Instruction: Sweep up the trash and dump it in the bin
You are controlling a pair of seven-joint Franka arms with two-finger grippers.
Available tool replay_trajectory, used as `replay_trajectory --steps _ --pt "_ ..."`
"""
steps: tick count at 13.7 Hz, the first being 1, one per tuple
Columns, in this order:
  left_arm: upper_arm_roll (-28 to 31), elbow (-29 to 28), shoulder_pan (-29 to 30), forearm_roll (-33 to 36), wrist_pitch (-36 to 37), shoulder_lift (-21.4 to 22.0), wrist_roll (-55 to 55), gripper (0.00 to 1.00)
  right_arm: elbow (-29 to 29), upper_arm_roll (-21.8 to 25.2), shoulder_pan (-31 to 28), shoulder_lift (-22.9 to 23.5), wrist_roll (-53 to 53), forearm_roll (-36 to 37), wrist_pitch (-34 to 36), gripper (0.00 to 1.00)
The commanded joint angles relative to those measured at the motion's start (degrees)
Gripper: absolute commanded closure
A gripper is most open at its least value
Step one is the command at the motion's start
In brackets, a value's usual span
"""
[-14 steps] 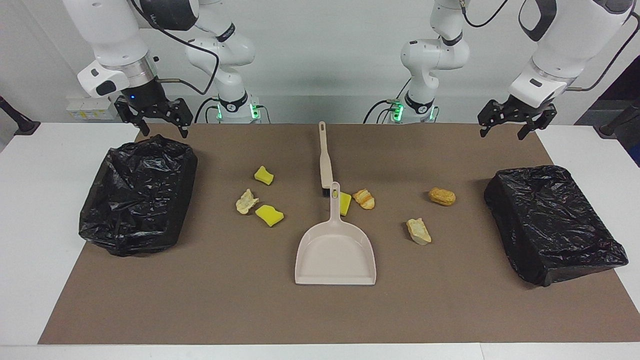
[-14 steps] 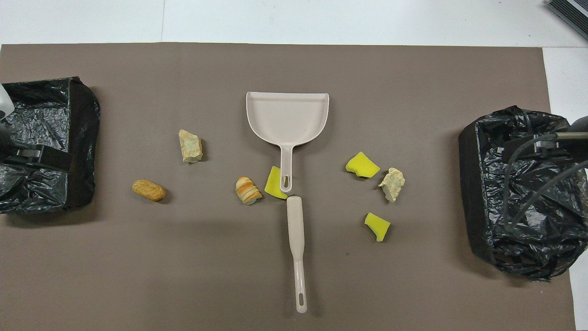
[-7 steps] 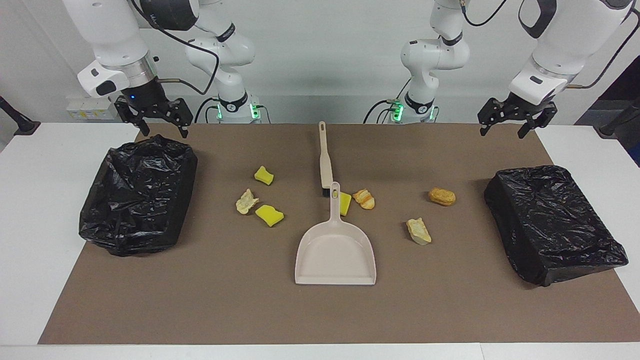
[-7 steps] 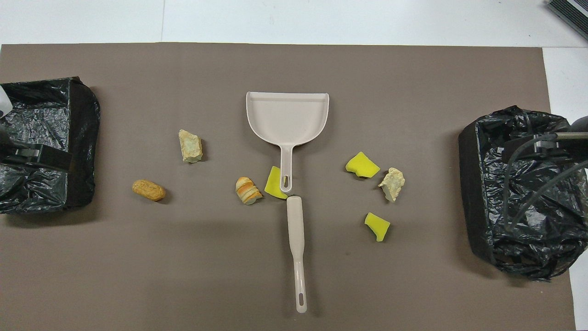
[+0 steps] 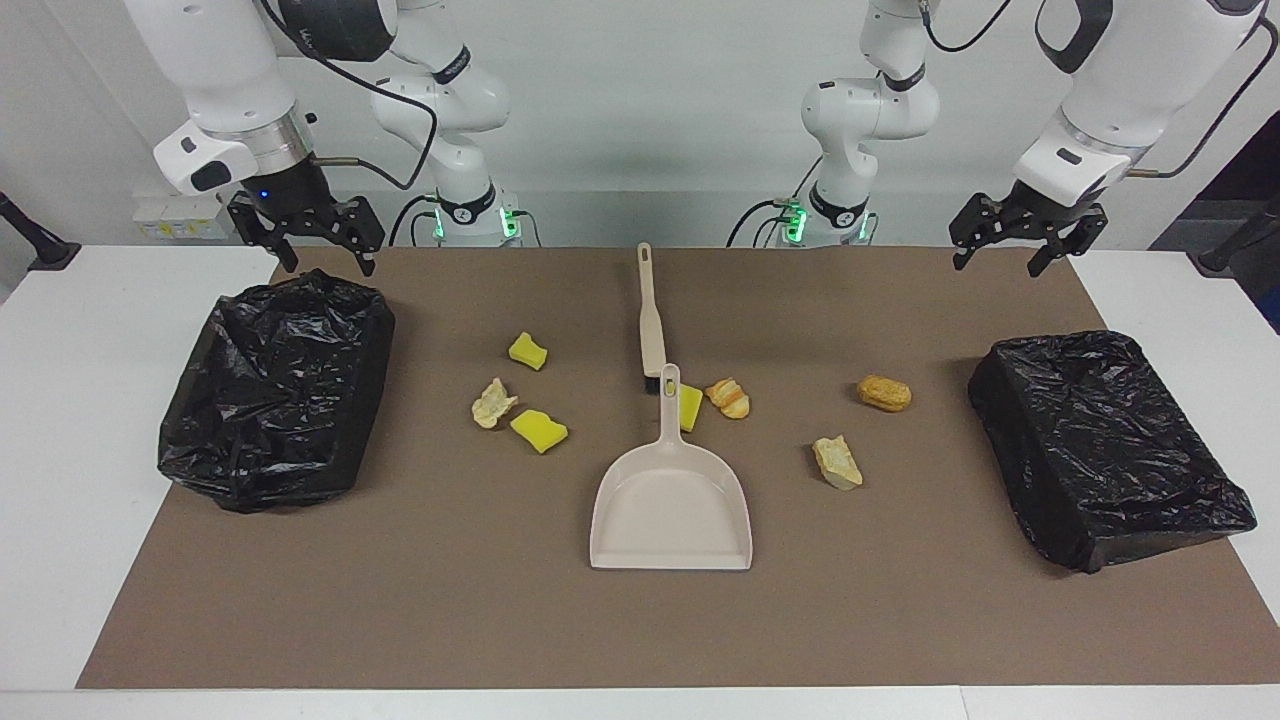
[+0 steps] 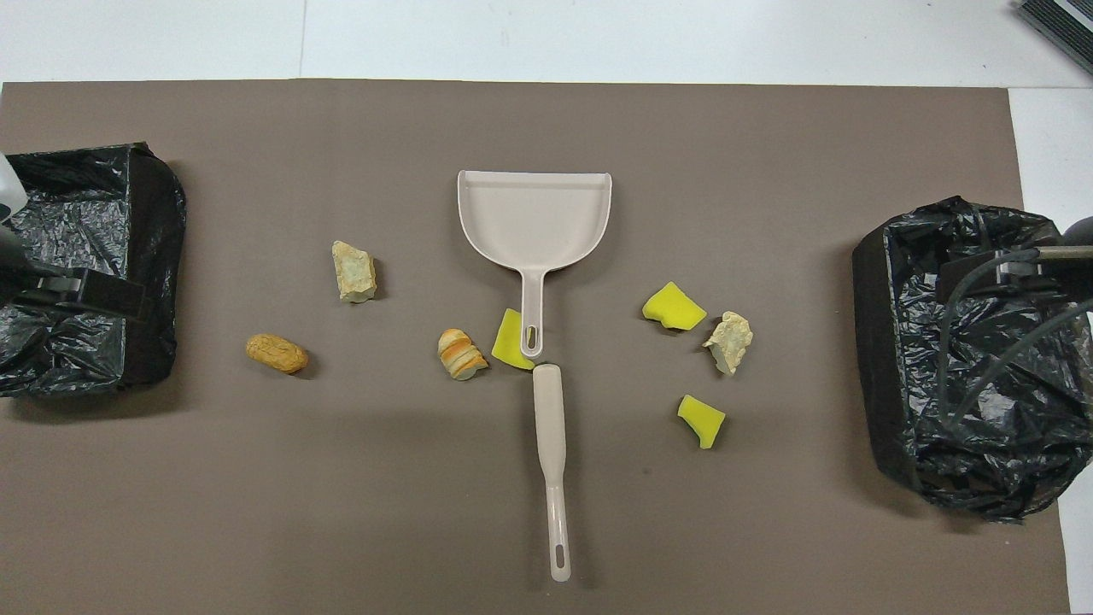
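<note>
We hold left gripper (image 5: 1013, 245) and right gripper (image 5: 308, 243) up at worktop's left and right sides, fingers wide, empty. Trash (image 5: 540, 430) lies scattered around dustpan (image 5: 672, 506) and brush (image 5: 650, 312), mid-mat. Risk we see: light chunks skidding away from brush, missing pan; yellow piece beside dustpan handle snagging grasp.

My workspace is brightly and evenly lit from above, so each piece on the brown mat (image 5: 420, 600) casts only a short, soft shadow. Both views are sharp, and the black bin liners (image 5: 275, 390) throw small glints.
</note>
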State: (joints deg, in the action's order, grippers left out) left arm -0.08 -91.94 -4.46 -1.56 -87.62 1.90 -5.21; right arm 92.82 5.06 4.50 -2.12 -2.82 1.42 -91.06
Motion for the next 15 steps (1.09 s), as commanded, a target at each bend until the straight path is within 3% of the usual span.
replay_trajectory --steps 1,6,8,13,15 --pt "-0.1 -3.1 -0.8 -1.1 -0.1 0.7 0.0 0.00 -0.5 0.1 -0.4 0.0 1.9 -0.7 0.6 0.00" --pt "-0.1 -18.1 -6.1 -2.6 -13.5 6.8 0.0 0.00 -0.8 -0.6 0.9 0.3 1.1 -0.8 0.9 0.00" --pt "-0.1 -21.8 -8.7 -4.2 -17.3 7.4 0.0 0.00 -1.6 -0.6 3.9 1.4 -5.3 -1.1 1.0 0.00" --pt "-0.1 -37.7 -18.5 -6.5 -32.0 13.9 2.9 0.00 -16.2 -2.7 11.2 17.6 -23.4 -5.5 -1.5 0.00" --pt "-0.1 -39.7 -24.2 -6.5 -34.5 13.8 6.7 0.00 -19.5 -3.7 15.0 23.7 -32.1 -5.5 -5.9 0.00"
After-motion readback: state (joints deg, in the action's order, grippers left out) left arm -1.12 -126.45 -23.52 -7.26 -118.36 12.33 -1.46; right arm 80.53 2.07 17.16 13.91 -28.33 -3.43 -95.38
